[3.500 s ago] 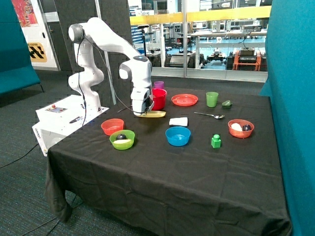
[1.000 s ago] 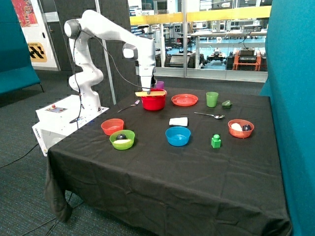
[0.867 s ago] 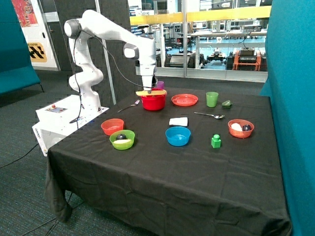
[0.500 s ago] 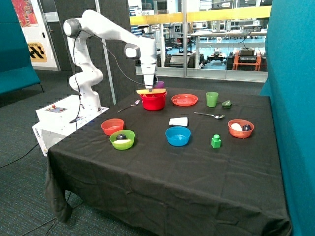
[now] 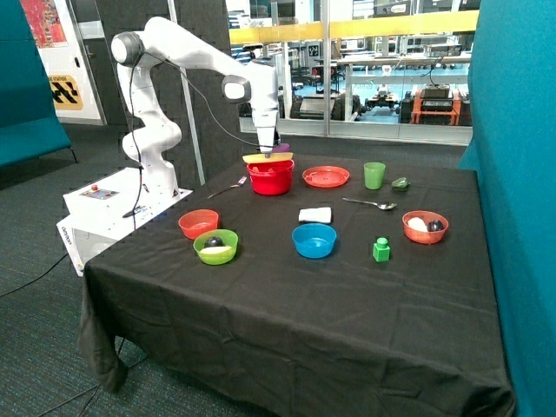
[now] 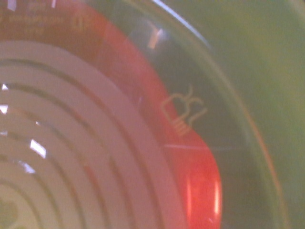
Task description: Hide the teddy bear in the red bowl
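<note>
Hand (image 5: 268, 148) at the far side of the worktop (image 5: 287, 304), directly above the red bowl (image 5: 271, 178). Pinching a flat yellow plate (image 5: 268, 157) at its middle, fingers pressed onto it. Plate level, just over the bowl's rim and covering most of the opening; touching the rim or not: cannot tell.

Wrist view: filled by the translucent yellow plate (image 6: 228, 71), with the red bowl (image 6: 202, 186) showing through it underneath. Pale concentric rings across one side of that view; nothing else made out.

Teddy bear: not made out in either view; inside of the red bowl partly hidden by the plate.

Around the red bowl: purple cup (image 5: 282, 148) just behind, fork (image 5: 228, 188) beside it towards the arm's base, orange-red plate (image 5: 326, 176) beside it on the other side, green cup (image 5: 374, 175) beyond that. Nearer the front edge: small orange bowl (image 5: 198, 223), green bowl (image 5: 215, 246), blue bowl (image 5: 314, 240), all well apart from the hand.
</note>
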You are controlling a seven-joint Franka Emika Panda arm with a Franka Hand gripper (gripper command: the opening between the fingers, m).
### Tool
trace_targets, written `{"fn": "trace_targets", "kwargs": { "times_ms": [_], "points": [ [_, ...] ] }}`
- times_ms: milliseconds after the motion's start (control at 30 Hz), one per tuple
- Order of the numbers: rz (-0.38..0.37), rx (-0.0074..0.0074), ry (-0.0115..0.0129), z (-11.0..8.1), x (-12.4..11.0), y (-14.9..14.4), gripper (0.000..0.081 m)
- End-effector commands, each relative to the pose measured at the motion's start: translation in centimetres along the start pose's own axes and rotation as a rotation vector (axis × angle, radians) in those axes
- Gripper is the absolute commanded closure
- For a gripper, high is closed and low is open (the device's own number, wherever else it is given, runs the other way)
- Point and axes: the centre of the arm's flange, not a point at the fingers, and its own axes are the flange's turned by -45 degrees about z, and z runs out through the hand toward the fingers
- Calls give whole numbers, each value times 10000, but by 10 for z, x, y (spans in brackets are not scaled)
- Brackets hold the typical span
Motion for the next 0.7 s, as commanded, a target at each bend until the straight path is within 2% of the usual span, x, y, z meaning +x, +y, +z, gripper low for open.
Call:
{"fn": "trace_targets", "kwargs": {
  "times_ms": [0,367,667],
  "points": [
    [-105,70,-51,-12,10,-14,808],
    [-275,71,-50,-12,14,-31,808],
    [-368,71,-50,-17,29,-46,808]
  ]
}}
